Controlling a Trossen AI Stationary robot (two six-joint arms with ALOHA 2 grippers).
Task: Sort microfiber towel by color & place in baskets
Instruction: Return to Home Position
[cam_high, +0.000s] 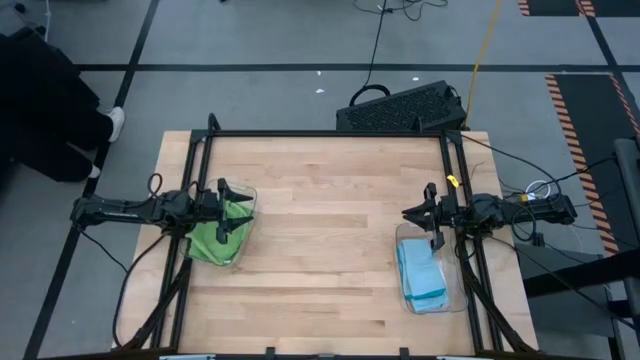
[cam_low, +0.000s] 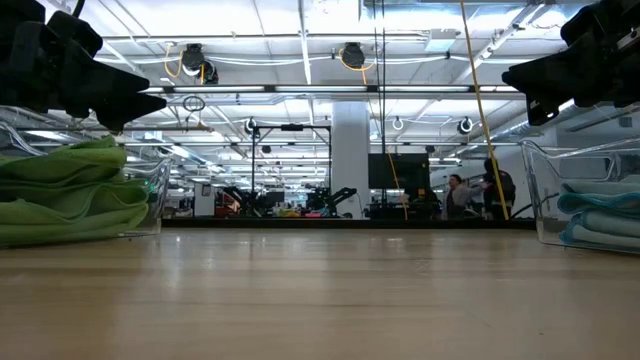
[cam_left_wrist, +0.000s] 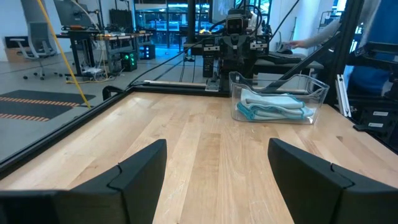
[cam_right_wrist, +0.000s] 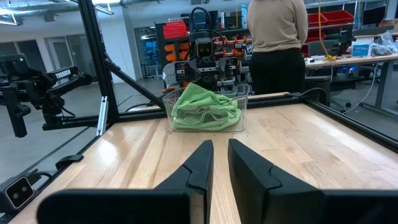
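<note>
From above, left gripper (cam_high: 236, 208) over green towels (cam_high: 212, 242) in left bin (cam_high: 252, 200), right gripper (cam_high: 410, 214) at far end of right bin (cam_high: 460, 300) holding blue towels (cam_high: 422, 278), left wrist view, fingers (cam_left_wrist: 137, 171) spread wide, right wrist view, fingers (cam_right_wrist: 199, 165) nearly pressed together, empty.

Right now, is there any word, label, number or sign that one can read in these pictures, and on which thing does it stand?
None can be read.
White marking on the dark arm beside the table: too small to read.
Label on the blue box: blurred.
</note>
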